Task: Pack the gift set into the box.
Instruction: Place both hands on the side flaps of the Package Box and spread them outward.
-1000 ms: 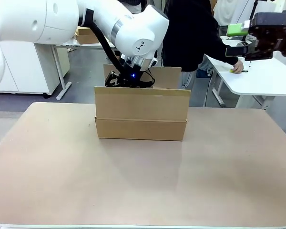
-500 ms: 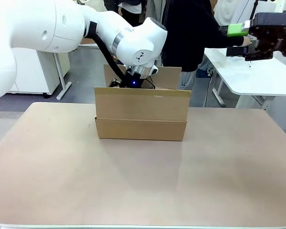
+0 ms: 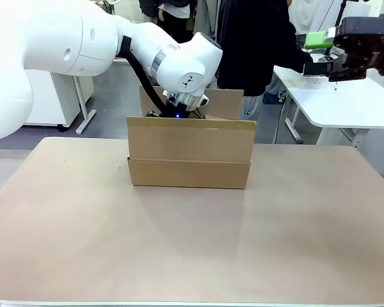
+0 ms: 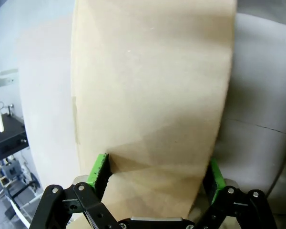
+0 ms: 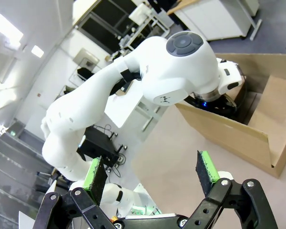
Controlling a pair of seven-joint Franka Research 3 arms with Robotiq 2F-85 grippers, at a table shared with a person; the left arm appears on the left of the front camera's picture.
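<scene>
The box [image 3: 189, 152] stands open on the table's far half, flaps up; the right wrist view shows it from above [image 5: 238, 136]. My left arm reaches over it from the left. Its gripper [image 5: 214, 102] is down inside, mostly hidden in the front view behind the near wall. In the left wrist view this gripper [image 4: 156, 172] is spread wide and open. A tan cardboard surface [image 4: 152, 86] lies straight ahead, spanning the gap between the pads. My right gripper [image 3: 320, 54] hangs open and empty, high at the far right, also seen in its own view [image 5: 151, 174]. The gift set is hidden.
A person in dark clothing [image 3: 253, 45] stands just behind the box, one arm stretched towards a white side table [image 3: 345, 102] on the right. The beige table [image 3: 192, 243] spreads wide in front of the box. A white cabinet [image 3: 38, 89] stands at the back left.
My left wrist has sunk lower behind the box's near wall, so less of its black gripper shows above it. The person's hand has lifted off the white side table. My right gripper has stayed put.
</scene>
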